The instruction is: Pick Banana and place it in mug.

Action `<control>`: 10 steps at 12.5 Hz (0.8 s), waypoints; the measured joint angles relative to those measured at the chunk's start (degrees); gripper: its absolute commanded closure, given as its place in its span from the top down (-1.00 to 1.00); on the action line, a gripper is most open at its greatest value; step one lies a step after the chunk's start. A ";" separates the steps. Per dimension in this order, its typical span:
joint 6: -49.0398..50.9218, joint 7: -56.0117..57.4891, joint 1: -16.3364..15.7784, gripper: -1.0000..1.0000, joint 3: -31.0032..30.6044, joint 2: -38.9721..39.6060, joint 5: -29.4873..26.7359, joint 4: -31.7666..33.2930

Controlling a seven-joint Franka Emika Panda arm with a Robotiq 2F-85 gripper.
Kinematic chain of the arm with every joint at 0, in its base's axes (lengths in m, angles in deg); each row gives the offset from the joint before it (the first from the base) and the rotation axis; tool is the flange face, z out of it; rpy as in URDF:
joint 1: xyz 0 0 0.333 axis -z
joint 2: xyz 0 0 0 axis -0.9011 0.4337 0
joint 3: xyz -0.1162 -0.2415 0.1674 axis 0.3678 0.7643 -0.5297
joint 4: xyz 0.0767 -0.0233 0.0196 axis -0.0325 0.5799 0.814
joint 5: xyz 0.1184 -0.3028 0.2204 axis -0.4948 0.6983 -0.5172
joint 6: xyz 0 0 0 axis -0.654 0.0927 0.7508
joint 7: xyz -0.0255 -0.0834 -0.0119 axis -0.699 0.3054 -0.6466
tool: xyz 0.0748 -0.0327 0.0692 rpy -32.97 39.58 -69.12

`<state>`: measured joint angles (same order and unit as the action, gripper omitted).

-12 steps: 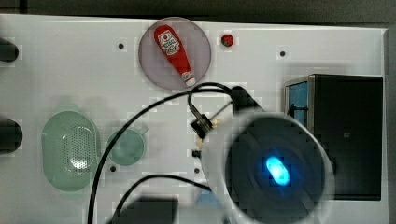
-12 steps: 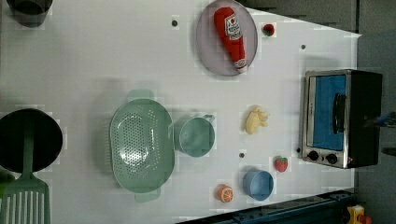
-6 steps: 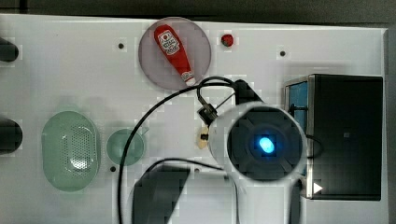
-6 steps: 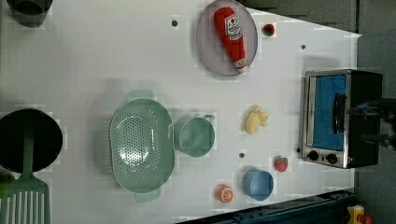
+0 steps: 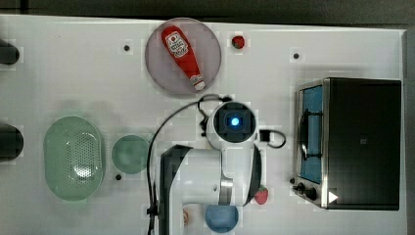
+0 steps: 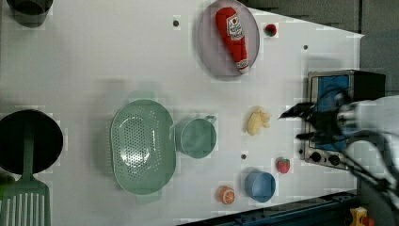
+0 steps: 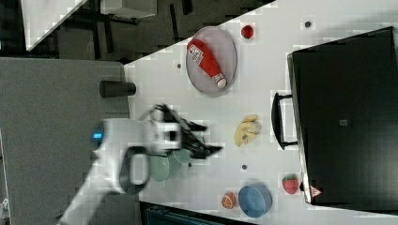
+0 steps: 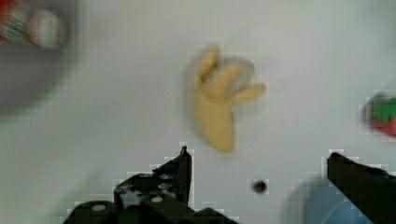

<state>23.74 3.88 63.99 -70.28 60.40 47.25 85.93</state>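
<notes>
the banana (image 6: pixel 258 121) lies flat on the white table (image 6: pixel 94 61), untouched, its peel flaps splayed toward the toaster oven (image 6: pixel 336 117) side in the left view. in the right view the banana (image 7: pixel 246 130) lies just beside the oven's black handle. in the wrist view the banana (image 8: pixel 219 100) lies on bare table ahead of the gripper (image 8: pixel 259 163), roughly between the lines of the two fingers (image 8: pixel 180 165), clear of both.

the gripper stands wide apart and holds nothing. in the left view the gripper (image 6: pixel 301 123) hangs in front of the oven, on the left view's right of the banana, with a gap between. in the right view the gripper (image 7: pixel 206 138) shows on the right view's left of the banana, apart from it.

taking the banana as landmark, in the left view: the mug (image 6: pixel 196 137), teal-green with handle pointing toward the banana, stands on the left view's left of it, near but apart. the green colander (image 6: pixel 142 147) is beyond the mug, touching or almost touching it. a blue cup (image 6: pixel 259 185) and a strawberry (image 6: pixel 283 165) sit below the banana, an orange slice (image 6: pixel 226 194) beside the cup. a grey plate (image 6: pixel 207 52) carrying a ketchup bottle (image 6: pixel 233 35) lies above the banana, well apart.

surface: white table with small dark holes, one (image 6: pixel 243 156) close below the banana. a dark floor shows past the table's edge in the right view.
</notes>
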 measured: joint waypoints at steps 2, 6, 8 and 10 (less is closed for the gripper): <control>-7.13 2.14 0.08 1.00 -0.22 4.85 0.92 3.58; -19.00 9.66 0.23 1.00 -1.31 15.33 0.73 1.12; -21.68 11.07 0.11 0.93 -1.05 17.63 -0.31 1.68; -24.70 11.08 0.96 0.44 -1.32 18.92 1.02 2.80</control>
<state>-0.96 14.95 64.94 -71.60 79.32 48.26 88.73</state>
